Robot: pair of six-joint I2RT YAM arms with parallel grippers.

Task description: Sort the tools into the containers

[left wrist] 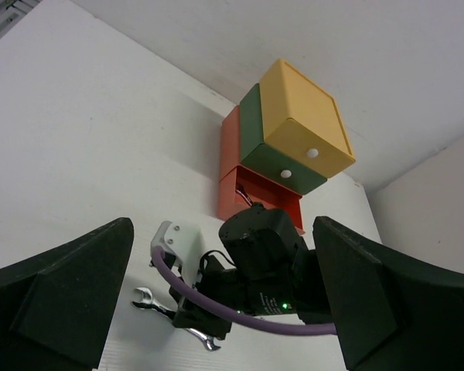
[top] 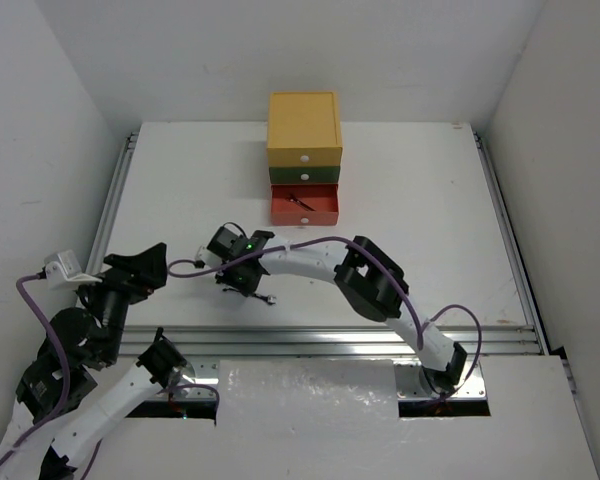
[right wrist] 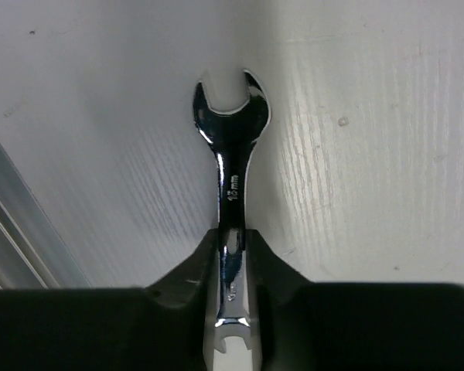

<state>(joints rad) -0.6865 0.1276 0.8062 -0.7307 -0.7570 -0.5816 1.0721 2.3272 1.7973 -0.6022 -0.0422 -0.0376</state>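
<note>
A flat silver wrench (right wrist: 230, 154) lies along the white table (right wrist: 371, 154), and my right gripper (right wrist: 232, 239) is shut on its shaft. Both open ends stick out past the fingers (right wrist: 189, 270). From above, the right gripper (top: 248, 285) is left of the table's middle, with one end of the wrench (top: 270, 300) showing beside it. My left gripper (top: 145, 268) hangs open and holds nothing, to the left, apart from the wrench (left wrist: 145, 297). The chest stands at the back: yellow drawer (top: 303, 125), green drawer (top: 305, 174), and red drawer (top: 310, 212) pulled out with a thin dark tool (top: 300, 200) inside.
A metal rail (top: 330, 340) runs along the near side of the table, and another down the left side (top: 115, 200). A purple cable (left wrist: 216, 305) loops off the right wrist. White walls close in the table at the back and sides.
</note>
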